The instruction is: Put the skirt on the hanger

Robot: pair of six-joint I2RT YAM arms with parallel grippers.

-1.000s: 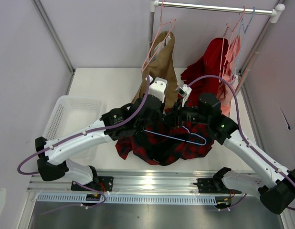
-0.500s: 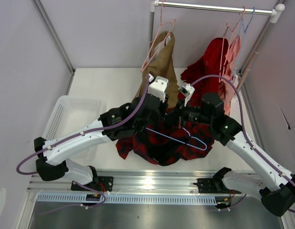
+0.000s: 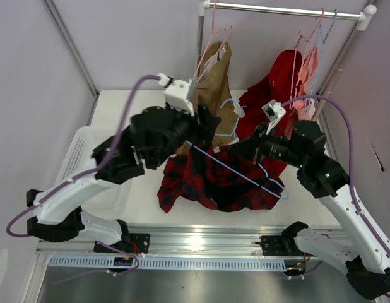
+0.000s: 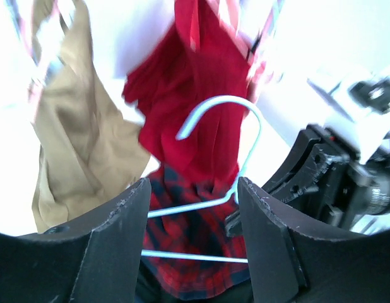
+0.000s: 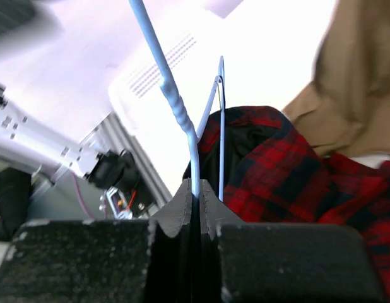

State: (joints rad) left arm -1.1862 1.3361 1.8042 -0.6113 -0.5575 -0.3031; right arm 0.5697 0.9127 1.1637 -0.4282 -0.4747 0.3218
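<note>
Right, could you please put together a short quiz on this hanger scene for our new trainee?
1. True or false: the left gripper is shut on the skirt.
2. What does the right gripper clamp? A the wire of the hanger; B the skirt; C nothing.
3. What colour is the garment hanging at the left end of the rail?
Key: 1 false, its jaws stand open; 2 A; 3 tan.

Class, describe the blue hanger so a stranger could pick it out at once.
Find the white table under the clothes rail; a red-and-black plaid skirt is heaped on it. The thin wire hanger slants over that skirt, pinched by the right gripper. It is light blue and off the rail, unlike the pink hangers there.
</note>
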